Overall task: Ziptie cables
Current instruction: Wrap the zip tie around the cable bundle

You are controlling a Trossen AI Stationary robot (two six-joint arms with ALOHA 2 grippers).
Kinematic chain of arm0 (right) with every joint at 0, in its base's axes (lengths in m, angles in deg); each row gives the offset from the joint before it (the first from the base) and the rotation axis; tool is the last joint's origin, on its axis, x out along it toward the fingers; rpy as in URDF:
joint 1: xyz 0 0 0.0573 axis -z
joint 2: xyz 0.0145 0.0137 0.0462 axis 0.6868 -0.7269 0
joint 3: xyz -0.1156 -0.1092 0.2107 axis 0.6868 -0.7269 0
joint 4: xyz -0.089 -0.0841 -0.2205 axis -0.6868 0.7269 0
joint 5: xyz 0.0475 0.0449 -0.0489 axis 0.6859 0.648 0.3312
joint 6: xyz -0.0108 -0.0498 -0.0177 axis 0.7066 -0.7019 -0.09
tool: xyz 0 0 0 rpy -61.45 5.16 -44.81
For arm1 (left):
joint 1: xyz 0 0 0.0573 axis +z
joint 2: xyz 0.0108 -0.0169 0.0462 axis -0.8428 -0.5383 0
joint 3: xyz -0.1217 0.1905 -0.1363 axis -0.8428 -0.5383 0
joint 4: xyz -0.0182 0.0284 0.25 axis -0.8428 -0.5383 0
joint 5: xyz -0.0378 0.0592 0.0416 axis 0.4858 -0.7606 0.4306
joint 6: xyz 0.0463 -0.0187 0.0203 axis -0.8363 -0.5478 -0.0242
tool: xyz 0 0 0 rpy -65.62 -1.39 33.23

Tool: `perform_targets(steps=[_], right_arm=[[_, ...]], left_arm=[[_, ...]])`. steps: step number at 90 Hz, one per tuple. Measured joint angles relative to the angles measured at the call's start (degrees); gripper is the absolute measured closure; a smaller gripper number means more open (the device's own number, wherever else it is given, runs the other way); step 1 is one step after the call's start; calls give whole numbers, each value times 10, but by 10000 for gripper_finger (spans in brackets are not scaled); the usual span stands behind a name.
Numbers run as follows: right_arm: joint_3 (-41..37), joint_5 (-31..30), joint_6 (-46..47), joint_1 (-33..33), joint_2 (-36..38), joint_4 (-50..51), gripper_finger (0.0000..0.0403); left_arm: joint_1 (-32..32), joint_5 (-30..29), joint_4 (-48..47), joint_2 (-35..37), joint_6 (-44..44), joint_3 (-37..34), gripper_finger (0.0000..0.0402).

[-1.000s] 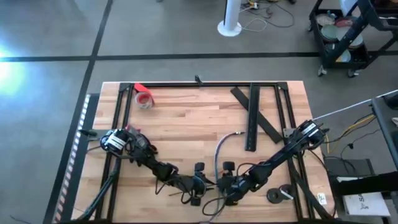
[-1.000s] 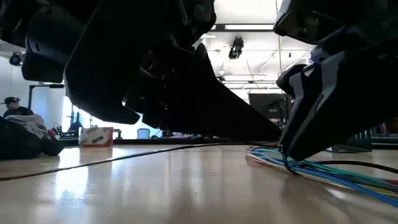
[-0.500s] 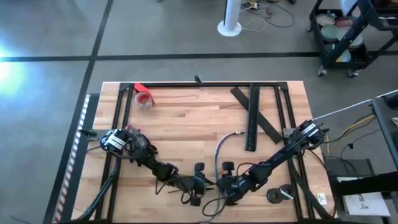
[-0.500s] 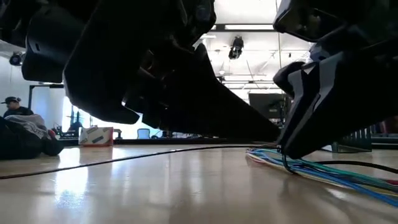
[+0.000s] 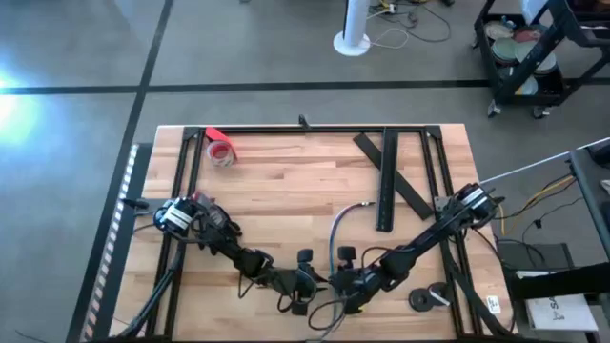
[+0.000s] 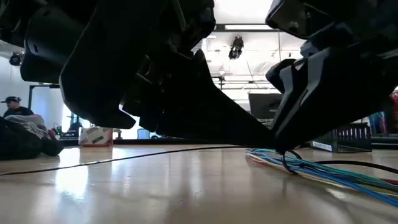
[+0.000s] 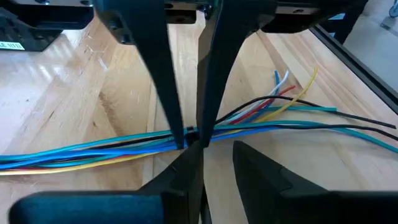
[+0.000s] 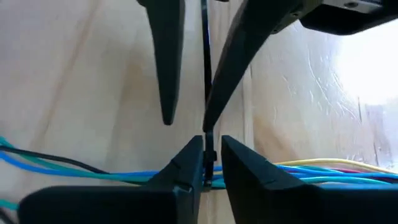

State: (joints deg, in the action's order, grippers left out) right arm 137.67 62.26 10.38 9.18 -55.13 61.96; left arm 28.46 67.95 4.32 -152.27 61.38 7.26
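right gripper (image 5: 345,283) shifted left, ziptie (image 8: 204,74) (head hidden) over cables (image 7: 93,148)

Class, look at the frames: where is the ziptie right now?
The ziptie stands as a thin dark strip at the cables, near the table's front edge in the high view, between the left gripper and the right gripper, which meet there.

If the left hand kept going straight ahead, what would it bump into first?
Probably the right hand, which faces it just across the cables. The left hand sits right at the bundle, with the ziptie between them.
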Motion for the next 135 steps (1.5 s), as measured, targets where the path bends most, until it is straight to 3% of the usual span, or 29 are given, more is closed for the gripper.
perform_targets(steps=[18,66,110,135], right_arm=[[0,4,0,0,-9,-3,376],[-1,8,12,0,-11,-5,323],[-1,17,24,0,-8,3,394],[-1,17,24,0,-8,7,395]], left_arm=[[0,0,0,0,0,0,320],[2,1,-10,0,11,0,326],[4,-17,-10,0,13,0,318],[10,-10,-10,0,28,0,293]])
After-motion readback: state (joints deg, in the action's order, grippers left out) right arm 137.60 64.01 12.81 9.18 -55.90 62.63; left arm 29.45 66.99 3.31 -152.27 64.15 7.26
